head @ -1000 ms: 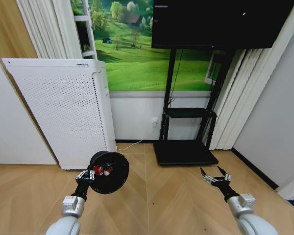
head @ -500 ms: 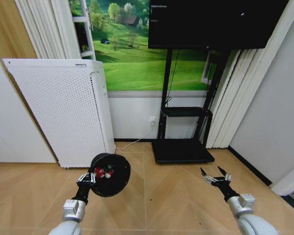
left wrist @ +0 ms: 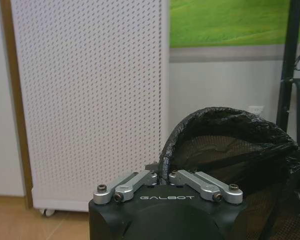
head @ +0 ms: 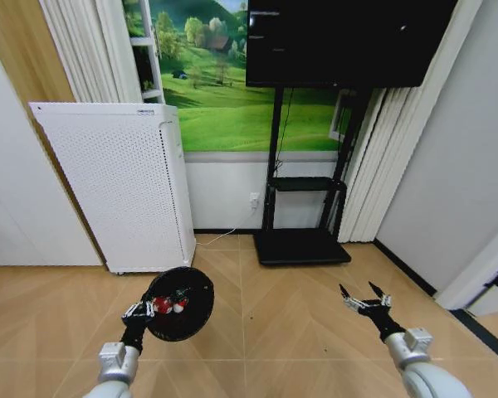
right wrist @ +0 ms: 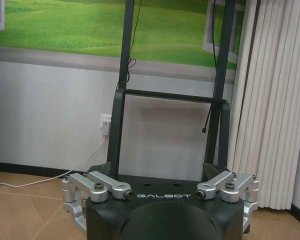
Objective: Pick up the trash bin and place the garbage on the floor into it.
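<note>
One left gripper (head: 141,310) clamps the trash bin (head: 179,303) rim.

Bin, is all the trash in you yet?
Partly, it seems. The left claw is shut on the bin's rim, holding it off the floor, and red-and-white wrappers lie inside. I cannot see a bottle in there. The right claw is open and holds nothing.

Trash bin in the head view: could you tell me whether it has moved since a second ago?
Yes. Held by the left gripper, the trash bin overlapped the white appliance's lower corner; it now hangs slightly lower, just below its base.
</note>
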{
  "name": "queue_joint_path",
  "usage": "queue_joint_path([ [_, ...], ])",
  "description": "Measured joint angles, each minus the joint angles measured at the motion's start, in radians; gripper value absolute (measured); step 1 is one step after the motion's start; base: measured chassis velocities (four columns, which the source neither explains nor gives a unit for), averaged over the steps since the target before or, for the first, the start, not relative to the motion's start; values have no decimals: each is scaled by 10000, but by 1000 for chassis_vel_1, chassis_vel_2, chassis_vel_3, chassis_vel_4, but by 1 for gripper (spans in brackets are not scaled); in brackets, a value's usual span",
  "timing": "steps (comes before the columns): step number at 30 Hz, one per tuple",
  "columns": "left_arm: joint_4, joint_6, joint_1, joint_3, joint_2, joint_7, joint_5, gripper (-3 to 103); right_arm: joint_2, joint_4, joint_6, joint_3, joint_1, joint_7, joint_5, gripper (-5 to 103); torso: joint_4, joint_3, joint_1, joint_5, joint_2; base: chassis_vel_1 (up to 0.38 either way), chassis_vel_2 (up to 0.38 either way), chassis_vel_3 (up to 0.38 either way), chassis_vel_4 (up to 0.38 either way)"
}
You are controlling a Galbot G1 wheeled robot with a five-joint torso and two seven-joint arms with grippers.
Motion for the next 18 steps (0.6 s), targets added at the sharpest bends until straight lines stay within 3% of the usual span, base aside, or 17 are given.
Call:
queue_joint_path([
  [4, 475, 114, 112, -166, 19, -117, -800, 5, 0, 0, 1, 0, 1, 0, 0, 100, 2, 0, 1, 0, -1, -23, 26, 32, -16],
  [18, 1669, 265, 329, -284, -46, -309, -2187, 5, 0, 0, 1, 0, 0, 0, 0, 100, -2, -1, -1, 2, -1, 0, 0, 0, 0],
])
